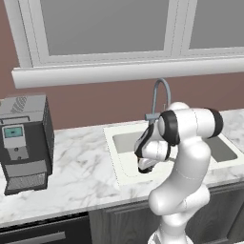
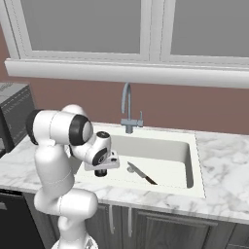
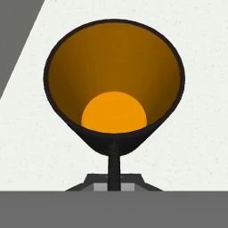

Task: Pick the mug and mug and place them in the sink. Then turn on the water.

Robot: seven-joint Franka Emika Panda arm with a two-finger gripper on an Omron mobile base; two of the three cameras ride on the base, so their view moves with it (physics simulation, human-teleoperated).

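- At the far left, at about 9 o'clock in the left base view, I see a grey coffee machine (image 1: 25,143) standing on the marble counter (image 1: 76,176). It is well apart from my work and I leave it alone.
- Moving right, the gripper (image 2: 100,171) hangs over the left end of the sink (image 2: 192,160), pointing down. Its jaws are closed narrow on the stem of the black mug (image 3: 115,80), which I hold from above.
- In the hand view I look straight into this mug. The orange inside is at the centre and the pale basin floor is all around it, so I judge that the mug is above the sink and ready to be put down.
- I cannot tell if the mug already touches the floor of the sink or is still in the air. If I open too early, it may fall and tip over.
- Further right, a knife (image 2: 141,173) lies on the sink floor, at about 3 o'clock from the gripper in the right base view. If I slide the mug to that side, it can land on the blade and stand tilted.
- Behind the sink, at 12 o'clock, stands the faucet (image 2: 127,109). I see no water running.
- I do not find the teal mug from here, so I believe that half of the picking remains.
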